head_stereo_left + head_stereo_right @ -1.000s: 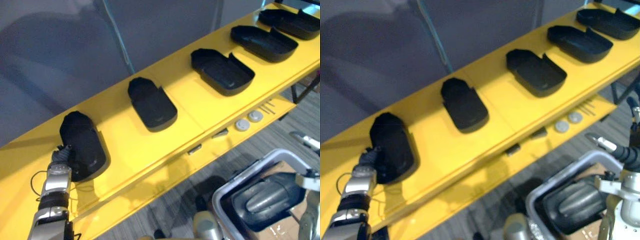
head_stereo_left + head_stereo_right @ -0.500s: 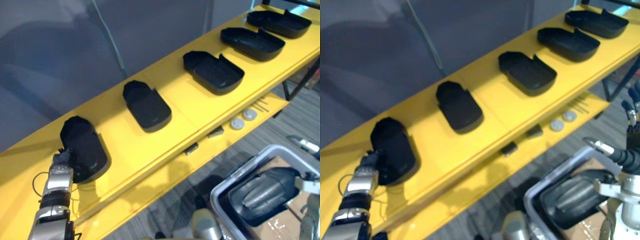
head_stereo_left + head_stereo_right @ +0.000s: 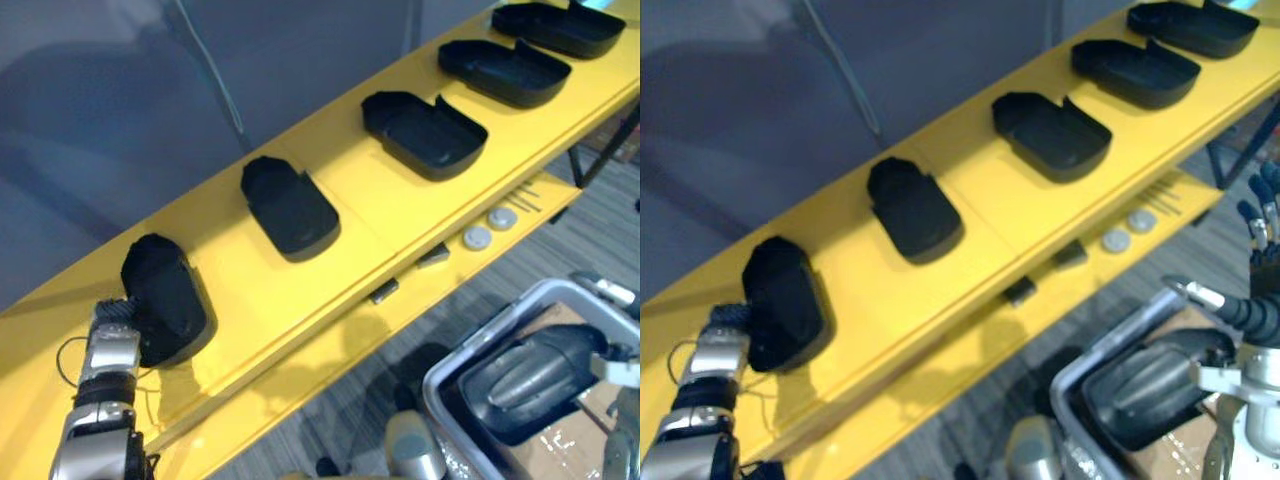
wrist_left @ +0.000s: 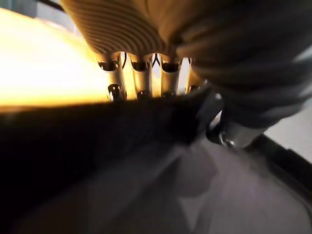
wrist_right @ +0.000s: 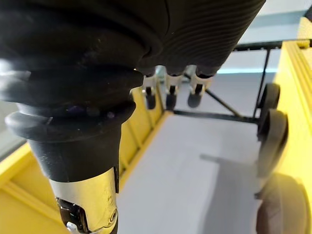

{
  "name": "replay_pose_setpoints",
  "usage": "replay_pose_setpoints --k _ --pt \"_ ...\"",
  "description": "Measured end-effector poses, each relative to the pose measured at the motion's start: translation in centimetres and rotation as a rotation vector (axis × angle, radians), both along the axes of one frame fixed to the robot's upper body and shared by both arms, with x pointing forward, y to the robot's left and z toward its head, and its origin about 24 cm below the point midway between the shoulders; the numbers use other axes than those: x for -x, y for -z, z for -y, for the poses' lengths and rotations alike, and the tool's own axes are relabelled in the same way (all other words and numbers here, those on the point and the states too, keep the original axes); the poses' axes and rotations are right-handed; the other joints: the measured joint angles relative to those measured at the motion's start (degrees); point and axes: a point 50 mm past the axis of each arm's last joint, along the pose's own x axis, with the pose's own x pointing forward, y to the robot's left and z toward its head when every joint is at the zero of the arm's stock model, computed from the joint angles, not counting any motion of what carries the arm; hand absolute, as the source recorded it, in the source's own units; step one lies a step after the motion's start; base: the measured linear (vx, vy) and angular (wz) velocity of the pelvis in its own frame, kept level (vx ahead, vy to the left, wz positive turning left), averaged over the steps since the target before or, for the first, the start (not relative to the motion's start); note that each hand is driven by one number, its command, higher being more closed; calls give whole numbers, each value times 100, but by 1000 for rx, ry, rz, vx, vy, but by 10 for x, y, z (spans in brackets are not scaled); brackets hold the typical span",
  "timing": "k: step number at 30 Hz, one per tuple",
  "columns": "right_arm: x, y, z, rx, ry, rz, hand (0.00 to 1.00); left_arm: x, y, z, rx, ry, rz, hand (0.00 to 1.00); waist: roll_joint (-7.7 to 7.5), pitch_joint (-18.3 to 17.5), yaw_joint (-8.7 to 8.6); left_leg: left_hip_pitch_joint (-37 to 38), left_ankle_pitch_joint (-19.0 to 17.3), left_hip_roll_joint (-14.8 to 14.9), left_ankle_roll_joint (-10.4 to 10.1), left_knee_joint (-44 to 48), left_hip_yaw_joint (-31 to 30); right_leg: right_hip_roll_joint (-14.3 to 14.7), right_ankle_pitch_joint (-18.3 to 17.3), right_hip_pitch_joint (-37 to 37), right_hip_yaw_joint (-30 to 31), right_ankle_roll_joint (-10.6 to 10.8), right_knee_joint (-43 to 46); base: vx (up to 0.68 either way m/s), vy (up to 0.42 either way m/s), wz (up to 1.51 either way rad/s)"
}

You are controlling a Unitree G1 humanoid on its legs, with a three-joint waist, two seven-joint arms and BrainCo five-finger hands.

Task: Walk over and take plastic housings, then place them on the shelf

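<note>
At the far left of the yellow shelf (image 3: 250, 290), the left hand (image 3: 112, 335) lies against the near end of the leftmost housing (image 3: 168, 295), which sits close to the shelf's front lip. In the left wrist view its fingers (image 4: 141, 73) pass over the housing's dark rim and their tips are hidden, so a grip cannot be told. Bare yellow strips separate the second housing (image 3: 290, 205), third housing (image 3: 425, 132), fourth housing (image 3: 505, 70) and fifth housing (image 3: 555, 25), the last clipped by the frame's top. A lower ledge (image 3: 330, 345) carries two round discs (image 3: 477, 238) and small dark blocks (image 3: 433, 256). At lower right, a grey bin (image 3: 450, 385) holds another housing (image 3: 530, 375), partly cut off by its rim. The right hand (image 5: 168, 92) is raised with spread fingers, holding nothing.
</note>
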Motion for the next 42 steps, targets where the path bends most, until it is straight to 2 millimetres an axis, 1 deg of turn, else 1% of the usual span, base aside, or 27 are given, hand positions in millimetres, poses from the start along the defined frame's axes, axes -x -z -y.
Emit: replay_pose_setpoints --k 2,4,8,11,13,14,17,18,19,20,21,22,23,24,25,26,27,28,29,31,32,33,34,36,39,41,42 --pt "0 2 0 -4 -1 -7 0 -2 -10 -6 -41 -17 31 0 0 0 6 -5 0 -2 0 1 -5 -1 0 -4 0 0 -1 0 0 0" --pt "0 4 0 -8 -1 -21 0 -5 -17 -7 -78 -40 84 0 0 0 28 -6 0 -5 0 1 -9 -4 0 -3 -1 1 -2 0 0 0" --pt "-2 11 0 -26 -5 -35 0 -6 -26 -10 -126 -97 164 0 -3 1 29 -8 0 -6 1 3 -9 -6 1 -3 -3 3 -8 0 0 0" --pt "-2 16 0 -39 -2 -56 0 -8 -37 -11 -183 -142 283 0 -4 1 49 -23 0 -5 1 7 -32 -9 4 2 -16 5 -16 0 -7 3" --pt "-2 18 -3 -43 -20 -48 0 -11 -53 -8 -242 -160 414 0 -11 4 55 -35 1 -7 1 12 -52 -16 6 4 -27 7 -19 1 -8 4" --pt "-2 19 -3 -46 -25 -45 0 -12 -58 -7 -256 -165 455 0 -12 4 55 -35 1 -7 2 12 -56 -17 6 6 -30 7 -19 4 -4 3" --pt "-2 23 -3 -68 -29 -36 0 -17 -87 2 -307 -157 673 0 -14 6 50 -11 4 -3 4 9 -139 -29 6 79 -105 7 -26 11 -5 10" --pt "-1 24 -3 -71 -27 -38 0 -17 -92 4 -318 -151 712 0 -14 5 55 14 4 0 3 1 -144 -29 5 103 -122 7 -27 11 -4 12" --pt "-1 25 -4 -77 -27 -39 0 -17 -105 7 -337 -148 793 0 -14 5 66 49 4 7 3 -4 -158 -27 -8 157 -146 5 -35 6 -6 8" --pt "-2 26 -6 -79 -42 -36 0 -12 -129 10 -357 -139 948 0 -21 3 89 47 3 6 5 -5 -169 -33 -29 170 -160 3 -46 2 -8 7" --pt "-3 27 -9 -84 -54 -41 0 -6 -144 14 -367 -118 1062 0 -21 3 115 40 3 6 5 -5 -172 -35 -30 170 -167 3 -55 0 -9 4" --pt "-4 29 -11 -92 -62 -43 0 0 -154 20 -373 -86 1146 0 -20 2 135 38 3 10 6 -6 -175 -34 -31 172 -172 2 -59 0 0 0" --pt "-3 30 -11 -104 -59 -43 0 9 -164 32 -378 -35 1243 0 -9 -6 202 32 3 13 7 -7 -184 -33 -31 177 -183 2 -68 12 -10 6" --pt "-3 32 -13 -117 -60 -39 0 23 -168 43 -371 -3 1334 0 -5 -8 229 20 4 15 8 -8 -221 -40 -34 191 -221 2 -78 17 -9 11" --pt "-3 32 -14 -123 -64 -38 0 31 -167 48 -365 4 1374 0 0 -11 232 10 7 16 12 -8 -276 -51 -38 202 -273 -1 -80 24 -12 22" --pt "-1 34 -16 -136 -73 -39 0 44 -163 56 -350 9 1417 0 9 -25 236 -17 14 18 21 -5 -325 -68 -40 219 -346 -2 -81 27 -17 33" --pt "1 35 -21 -144 -87 -44 0 61 -153 64 -329 -3 1446 0 25 -58 279 -59 29 18 40 -8 -412 -83 -45 226 -432 -3 -95 38 -25 41" --pt "3 38 -27 -154 -104 -49 0 77 -141 71 -302 -23 1447 0 22 -61 378 -56 40 26 52 -9 -479 -84 -48 299 -497 -8 -146 29 -23 34" --pt "3 39 -30 -161 -115 -51 0 84 -134 74 -291 -36 1443 0 17 -66 437 -51 41 35 52 -8 -507 -81 -50 329 -523 -10 -157 23 -27 34" --pt "3 41 -42 -198 -157 -34 0 111 -114 82 -260 -90 1406 0 -45 -105 669 -64 61 44 35 -11 -724 -103 -62 503 -759 -16 -284 10 -29 43" --pt "3 41 -45 -206 -169 -26 0 116 -110 83 -260 -101 1395 0 -69 -117 722 -66 62 46 32 -9 -778 -104 -64 559 -806 -19 -316 2 -26 45" --pt "1 42 -52 -216 -205 -19 0 124 -106 84 -287 -118 1364 0 -118 -189 871 -80 54 50 47 -16 -860 -109 -70 616 -913 -29 -363 11 -29 58" --pt "-2 43 -65 -224 -280 -19 0 133 -99 86 -294 -150 1329 0 -200 -326 1022 -122 54 49 46 -27 -1053 -124 -70 744 -1109 -30 -450 17 -24 69" --pt "-9 37 -81 -226 -383 11 0 142 -88 84 -291 -213 1269 0 -302 -459 1169 -184 73 38 33 -37 -1231 -145 -67 810 -1287 -28 -521 28 -12 53" --pt "-18 31 -95 -242 -478 43 0 146 -72 80 -278 -309 1195 0 -417 -575 1323 -253 154 15 -3 -62 -1429 -175 -51 907 -1508 -4 -618 39 -5 39" --pt "-26 27 -109 -235 -582 46 0 149 -49 72 -267 -412 1111 0 -478 -613 1420 -265 199 -1 -18 -120 -1589 -189 -45 998 -1673 3 -694 42 -8 32" --pt "-31 28 -118 -224 -648 24 0 152 -36 68 -277 -469 1053 0 -543 -675 1469 -268 224 -2 -32 -180 -1614 -184 -44 999 -1727 5 -731 33 -2 26"
